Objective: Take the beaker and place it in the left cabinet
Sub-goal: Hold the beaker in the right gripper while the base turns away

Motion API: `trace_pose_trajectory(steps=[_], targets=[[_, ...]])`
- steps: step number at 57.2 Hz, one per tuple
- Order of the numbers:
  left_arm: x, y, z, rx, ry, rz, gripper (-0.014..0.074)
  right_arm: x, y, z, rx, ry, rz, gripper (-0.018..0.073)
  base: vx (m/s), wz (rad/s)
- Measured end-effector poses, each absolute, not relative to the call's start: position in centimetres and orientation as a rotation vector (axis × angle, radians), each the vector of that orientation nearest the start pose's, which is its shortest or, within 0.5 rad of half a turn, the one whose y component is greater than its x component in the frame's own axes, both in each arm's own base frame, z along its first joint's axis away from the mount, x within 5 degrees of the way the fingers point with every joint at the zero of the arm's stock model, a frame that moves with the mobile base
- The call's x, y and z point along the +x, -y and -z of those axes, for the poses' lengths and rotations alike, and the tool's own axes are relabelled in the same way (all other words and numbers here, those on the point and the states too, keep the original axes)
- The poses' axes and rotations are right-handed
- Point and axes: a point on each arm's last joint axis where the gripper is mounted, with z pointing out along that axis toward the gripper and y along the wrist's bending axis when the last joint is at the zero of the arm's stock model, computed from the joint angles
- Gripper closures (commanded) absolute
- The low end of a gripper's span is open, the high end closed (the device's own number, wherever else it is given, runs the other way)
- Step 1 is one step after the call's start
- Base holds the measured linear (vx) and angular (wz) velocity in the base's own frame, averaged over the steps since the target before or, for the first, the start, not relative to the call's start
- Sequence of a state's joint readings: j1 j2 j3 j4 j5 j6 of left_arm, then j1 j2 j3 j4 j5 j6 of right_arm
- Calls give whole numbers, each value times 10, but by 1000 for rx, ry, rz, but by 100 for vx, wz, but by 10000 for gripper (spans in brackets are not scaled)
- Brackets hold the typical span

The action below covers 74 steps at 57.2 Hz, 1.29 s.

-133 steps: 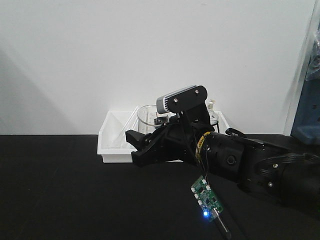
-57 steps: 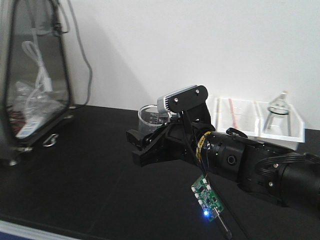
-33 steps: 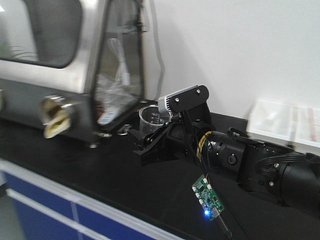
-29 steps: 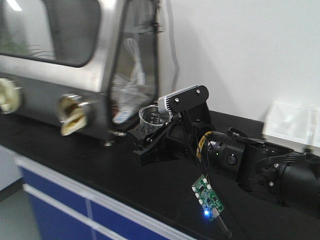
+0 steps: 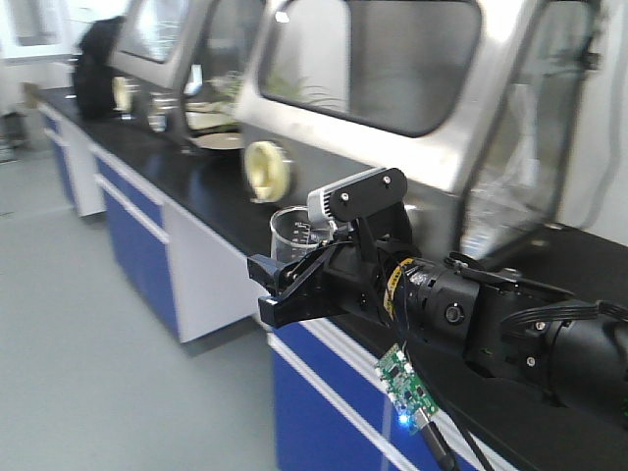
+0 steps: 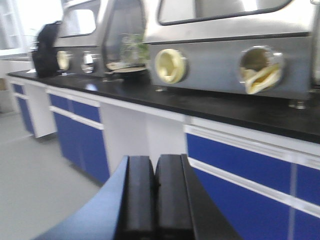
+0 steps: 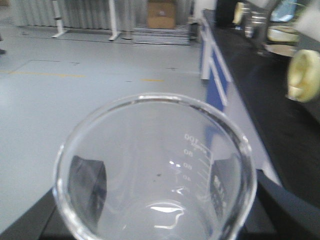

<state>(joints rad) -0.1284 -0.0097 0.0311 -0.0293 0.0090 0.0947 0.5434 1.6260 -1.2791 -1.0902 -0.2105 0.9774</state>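
Carrying step: my right pincer (image 5: 270, 287) clenches the beaker (image 5: 294, 228). The lab bench (image 7: 260, 95) lies at two o'clock, and I must find the unseen left cabinet next.

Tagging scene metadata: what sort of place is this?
Most likely a laboratory. Stainless glove boxes with round ports sit on a long black bench over blue cabinets, and the right hand holds a graduated glass beaker.
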Motion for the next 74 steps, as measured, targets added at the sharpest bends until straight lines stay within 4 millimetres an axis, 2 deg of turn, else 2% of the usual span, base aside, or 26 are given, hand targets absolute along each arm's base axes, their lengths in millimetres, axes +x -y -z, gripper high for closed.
trace_pose_trajectory(steps=[52,74], targets=[[56,7,-202,147,-1507,51,595,325,-216,-345,-687,-1613,-484,568,24,65],[56,7,-202,147,-1507,51,595,325,-216,-345,-688,-1613,-485,568,38,41]])
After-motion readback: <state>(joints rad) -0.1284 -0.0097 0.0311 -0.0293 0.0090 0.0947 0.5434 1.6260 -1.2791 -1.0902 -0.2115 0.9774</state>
